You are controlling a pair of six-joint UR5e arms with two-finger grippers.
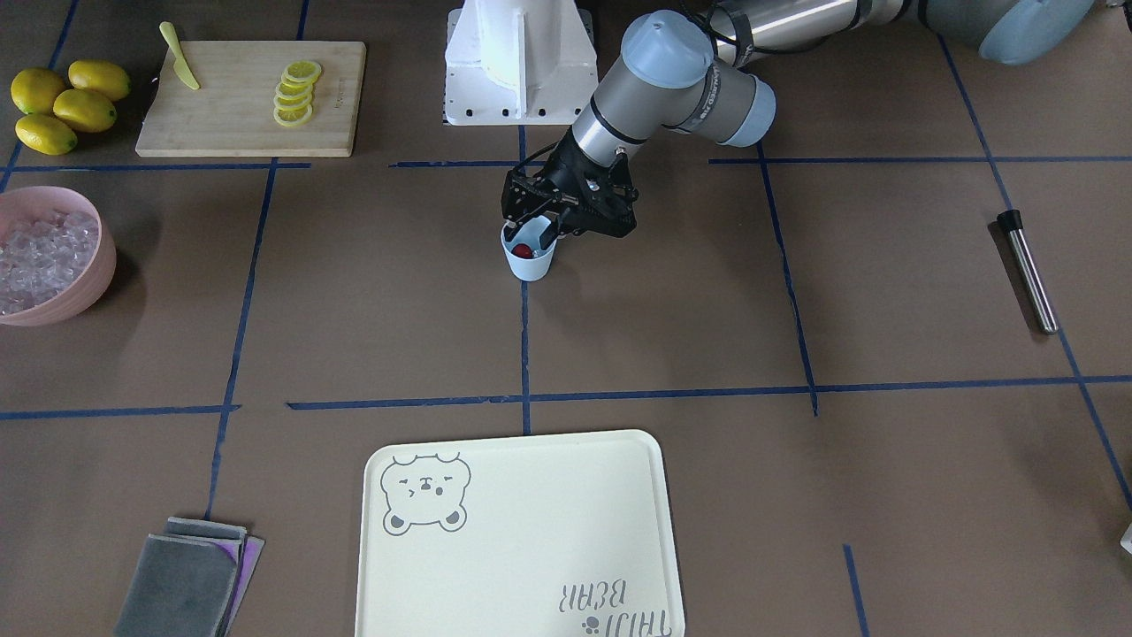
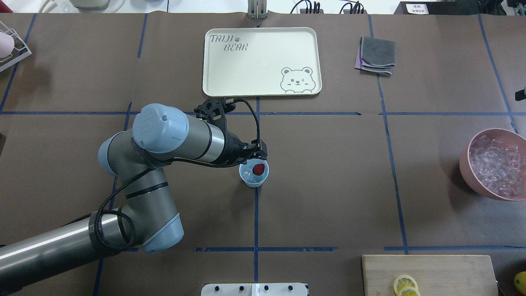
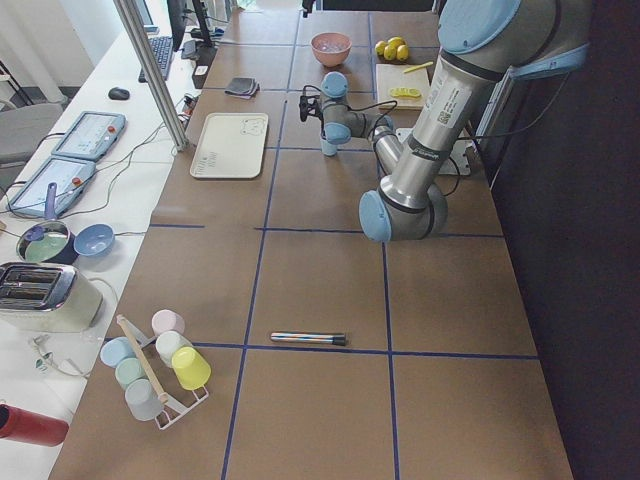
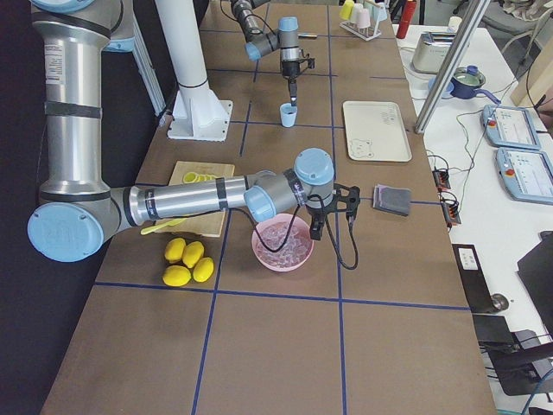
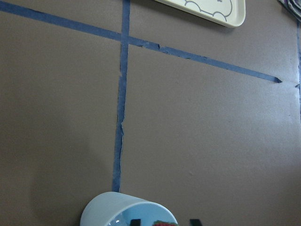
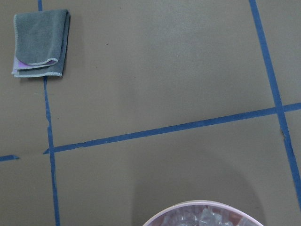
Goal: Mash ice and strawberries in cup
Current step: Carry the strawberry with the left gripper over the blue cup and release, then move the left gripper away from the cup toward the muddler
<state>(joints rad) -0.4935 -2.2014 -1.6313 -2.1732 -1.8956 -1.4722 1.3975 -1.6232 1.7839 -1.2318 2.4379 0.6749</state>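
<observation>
Broadly, the brown counter (image 2: 328,164), marked off with blue tape, carries everything. The left arm (image 2: 164,135) reaches in from the left of the overhead view to the counter's middle. Its claw (image 2: 255,158) hangs right over the cup (image 2: 251,183). In the wrist view its two dark fingertips (image 5: 135,221) stand spread apart, with the strawberry (image 2: 258,169) showing between them. On the far side of the cup lies a cream tray (image 2: 263,61) printed with a bear. A wooden cutting board (image 2: 452,271) with lemon slices (image 2: 404,284) sits at the near right. The pink bowl (image 2: 464,170) stands at the right edge, heaped with the ice (image 2: 495,164). The right claw (image 4: 315,226) hangs at that bowl's rim in the right side view, and it is spread wide open. The pale-blue cup stands upright on a tape line. The dark-red strawberry lies inside it; whether any ice lies there too I cannot tell
</observation>
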